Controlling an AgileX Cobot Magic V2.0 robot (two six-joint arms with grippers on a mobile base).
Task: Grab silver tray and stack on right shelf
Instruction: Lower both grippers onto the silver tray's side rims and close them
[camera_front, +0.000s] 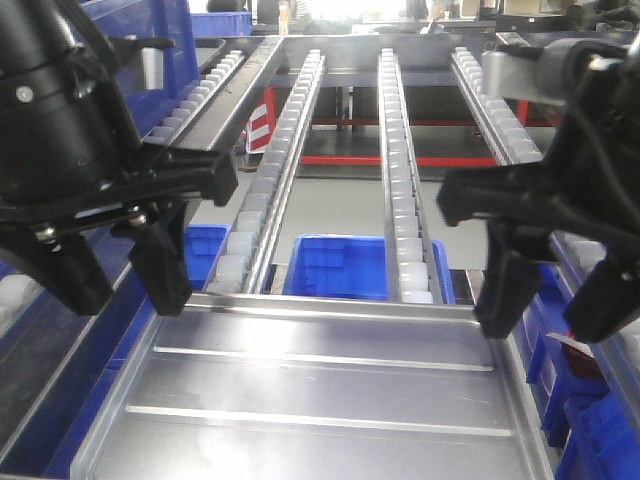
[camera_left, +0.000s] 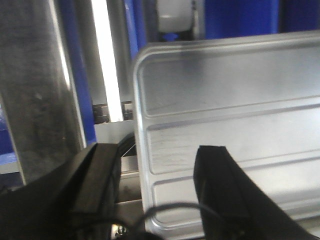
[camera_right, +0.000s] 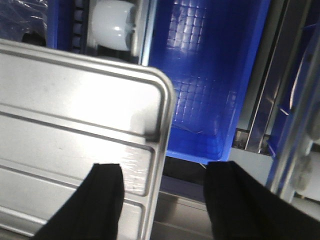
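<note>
The silver tray (camera_front: 320, 400) lies flat in front of me, shiny, with two long raised ribs. My left gripper (camera_front: 118, 290) stands open over its far left corner. In the left wrist view the tray (camera_left: 225, 100) has its left rim between the spread fingers of that gripper (camera_left: 157, 162), without contact. My right gripper (camera_front: 552, 320) is open at the far right corner. In the right wrist view the tray (camera_right: 75, 100) has its right rim between the parted fingers of that gripper (camera_right: 167, 177), also untouched. I can pick out the right shelf in these views.
Beyond the tray a rack of narrow steel tracks (camera_front: 290, 150) with white rollers (camera_front: 402, 180) runs away from me. A blue bin (camera_front: 335, 265) sits below them, also seen as the blue bin (camera_right: 205, 75) past the tray's corner. Blue crates (camera_front: 590, 420) line the right side.
</note>
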